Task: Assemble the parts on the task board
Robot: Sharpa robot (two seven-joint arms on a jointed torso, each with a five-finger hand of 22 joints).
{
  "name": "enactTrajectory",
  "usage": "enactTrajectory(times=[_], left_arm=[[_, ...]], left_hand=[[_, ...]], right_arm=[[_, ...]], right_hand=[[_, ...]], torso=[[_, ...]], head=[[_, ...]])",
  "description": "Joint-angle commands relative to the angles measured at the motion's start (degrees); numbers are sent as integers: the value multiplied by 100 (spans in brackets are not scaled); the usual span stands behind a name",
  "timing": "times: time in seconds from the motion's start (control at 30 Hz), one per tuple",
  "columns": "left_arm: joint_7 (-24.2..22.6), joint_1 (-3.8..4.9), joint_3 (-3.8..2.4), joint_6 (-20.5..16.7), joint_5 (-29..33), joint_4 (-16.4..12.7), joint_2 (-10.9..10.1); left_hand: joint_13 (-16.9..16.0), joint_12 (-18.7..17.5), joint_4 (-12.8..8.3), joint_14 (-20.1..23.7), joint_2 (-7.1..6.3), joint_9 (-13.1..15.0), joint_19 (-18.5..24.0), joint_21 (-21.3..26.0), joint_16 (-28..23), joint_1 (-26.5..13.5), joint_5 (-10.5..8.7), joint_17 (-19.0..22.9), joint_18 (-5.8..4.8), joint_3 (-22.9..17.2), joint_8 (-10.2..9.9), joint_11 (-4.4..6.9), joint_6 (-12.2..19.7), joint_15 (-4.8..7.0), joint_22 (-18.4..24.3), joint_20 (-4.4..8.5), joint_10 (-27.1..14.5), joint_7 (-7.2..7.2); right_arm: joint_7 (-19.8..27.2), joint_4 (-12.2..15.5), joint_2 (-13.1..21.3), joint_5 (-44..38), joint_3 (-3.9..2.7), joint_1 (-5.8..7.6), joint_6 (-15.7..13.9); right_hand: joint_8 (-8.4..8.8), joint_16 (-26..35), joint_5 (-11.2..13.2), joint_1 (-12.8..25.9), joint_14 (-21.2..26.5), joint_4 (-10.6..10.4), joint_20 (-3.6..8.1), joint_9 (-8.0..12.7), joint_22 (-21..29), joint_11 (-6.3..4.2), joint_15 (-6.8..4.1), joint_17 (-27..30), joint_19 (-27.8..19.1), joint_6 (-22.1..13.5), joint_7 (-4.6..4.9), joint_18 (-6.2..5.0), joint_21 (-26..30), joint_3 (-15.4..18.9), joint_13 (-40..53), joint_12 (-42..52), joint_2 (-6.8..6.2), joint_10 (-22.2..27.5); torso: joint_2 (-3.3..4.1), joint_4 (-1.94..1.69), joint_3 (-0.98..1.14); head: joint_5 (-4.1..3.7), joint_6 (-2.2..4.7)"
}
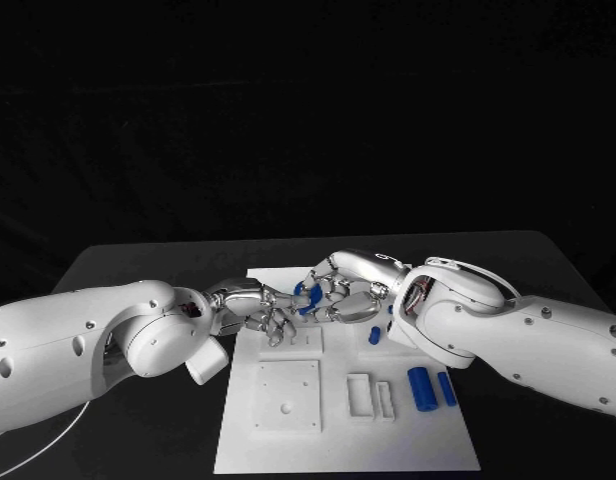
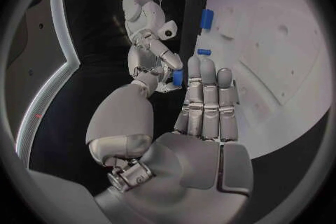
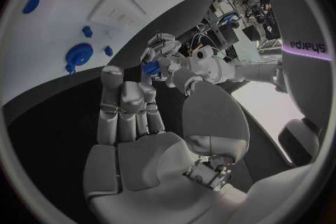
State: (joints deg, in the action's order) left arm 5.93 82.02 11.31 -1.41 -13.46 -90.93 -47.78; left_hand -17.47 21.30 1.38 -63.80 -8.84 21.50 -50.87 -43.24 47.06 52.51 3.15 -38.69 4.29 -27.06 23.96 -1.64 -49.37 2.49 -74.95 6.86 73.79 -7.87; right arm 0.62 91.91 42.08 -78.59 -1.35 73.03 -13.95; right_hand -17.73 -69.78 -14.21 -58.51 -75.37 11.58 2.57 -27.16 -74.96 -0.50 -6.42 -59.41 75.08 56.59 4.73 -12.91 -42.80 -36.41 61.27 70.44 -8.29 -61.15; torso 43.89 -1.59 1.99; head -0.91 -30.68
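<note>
My two hands meet fingertip to fingertip above the far half of the white task board [image 1: 395, 440]. Between them is a small blue part [image 1: 304, 291], and the fingertips of the right hand [image 1: 349, 290] close on it, while the left hand is still part open. The left wrist view has the blue part [image 2: 178, 77] at the tips of my left hand [image 2: 203, 106], with the right hand [image 2: 150, 59] pinching it from the other side. From the right wrist, the same part [image 3: 151, 68] sits between my right hand [image 3: 129, 109] and the left hand [image 3: 164, 53].
More blue parts lie on the board: a small one [image 1: 375, 335] under the right wrist and two long ones [image 1: 422, 388] [image 1: 447, 388] near the right edge. White raised blocks [image 1: 288, 395] stand in the board's near half. A round blue part [image 3: 79, 55] lies on the board.
</note>
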Motion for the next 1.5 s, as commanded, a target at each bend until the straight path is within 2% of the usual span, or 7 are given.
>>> enactTrajectory(times=[0.03, 0.47, 0.63, 1.07, 1.37, 1.43, 1.5], left_arm=[[-114, 1, -2, 125, 129, -16, 8], [-119, 1, -2, 206, 245, -21, -3], [-116, 1, -2, 203, 257, -13, -1], [-119, 1, -2, 207, 263, 0, -3], [-179, 1, -2, 157, 267, 6, -26], [-185, 1, -2, 161, 267, 9, -30], [-190, 1, -2, 167, 267, 7, -38]], left_hand=[[-10, -26, -25, 45, 130, 0, 40, 9, -11, -1, -27, 24, -41, 58, 22, -1, -53, -4, -38, 115, -42, 17], [-8, -152, -353, 68, 593, -7, 97, -14, 36, 199, 46, 140, -52, 87, 44, -7, -214, -13, -6, 104, -89, 47], [-16, -204, -682, 78, 807, -19, 109, -38, 75, 273, 245, 201, -67, 39, 44, -5, -295, -19, 13, 99, -63, 66], [-38, -260, -1057, 77, 939, -40, 102, -69, 141, 196, 280, 292, -78, -62, 33, 9, -390, -15, 59, 104, 3, 90], [-70, -266, -1320, 65, 1205, -34, 91, -106, 204, 184, 330, 344, -90, -215, 68, 46, -524, -7, 85, 108, 117, 135], [-86, -259, -1347, 39, 1187, -30, 62, -122, 243, 271, 5, 355, -79, -473, 87, 75, -593, 12, 103, 126, 180, 167], [-99, -271, -1235, 17, 1102, -37, 31, -154, 290, 218, -14, 374, -96, -746, 85, 84, -644, 21, 118, 133, 228, 174]], right_arm=[[-7, 13, -4, -84, -2, -5, 118], [-11, 5, -37, -96, -2, -8, 126], [-17, -5, -66, -98, -2, -15, 127], [-24, 15, -63, -108, -2, -15, 171], [-42, -9, -40, -119, -1, -15, 195], [-43, -10, -32, -119, -1, -15, 196], [-44, -15, -29, -119, -1, -15, 194]], right_hand=[[-6, 21, -33, 45, -1, 13, 7, -5, -90, -10, -42, -5, -21, 71, 110, -209, -15, 37, 6, -36, 6, 36], [-5, 23, -41, 44, -1, 23, 7, -6, -90, -10, -42, -6, -22, 71, 110, -209, -14, 45, 6, -37, 13, 37], [-5, 23, -42, 45, -1, 24, 7, -6, -90, -9, -42, -6, -22, 70, 110, -209, -14, 47, 6, -37, 15, 37], [-4, 24, -44, 49, -1, 27, 7, -6, -89, -9, -42, -6, -22, 70, 110, -209, -13, 53, 7, -37, 19, 37], [-4, 24, -44, 50, -1, 30, 6, -6, -89, -9, -42, -6, -23, 69, 111, -209, -13, 57, 7, -37, 21, 37], [-4, 25, -44, 50, -1, 31, 6, -6, -89, -9, -41, -6, -23, 69, 111, -209, -12, 58, 7, -37, 21, 38], [-3, 25, -44, 50, -1, 33, 6, -6, -89, -9, -41, -6, -23, 69, 111, -209, -12, 59, 7, -37, 21, 38]], torso=[[-3, -7, 0], [-1, 4, -2], [1, 0, -3], [-2, 1, 0], [-3, 4, 2], [-4, 3, 1], [-4, 1, -1]], head=[[4, -4], [2, -10], [-13, -17], [7, -35], [18, -44], [14, -46], [12, -46]])
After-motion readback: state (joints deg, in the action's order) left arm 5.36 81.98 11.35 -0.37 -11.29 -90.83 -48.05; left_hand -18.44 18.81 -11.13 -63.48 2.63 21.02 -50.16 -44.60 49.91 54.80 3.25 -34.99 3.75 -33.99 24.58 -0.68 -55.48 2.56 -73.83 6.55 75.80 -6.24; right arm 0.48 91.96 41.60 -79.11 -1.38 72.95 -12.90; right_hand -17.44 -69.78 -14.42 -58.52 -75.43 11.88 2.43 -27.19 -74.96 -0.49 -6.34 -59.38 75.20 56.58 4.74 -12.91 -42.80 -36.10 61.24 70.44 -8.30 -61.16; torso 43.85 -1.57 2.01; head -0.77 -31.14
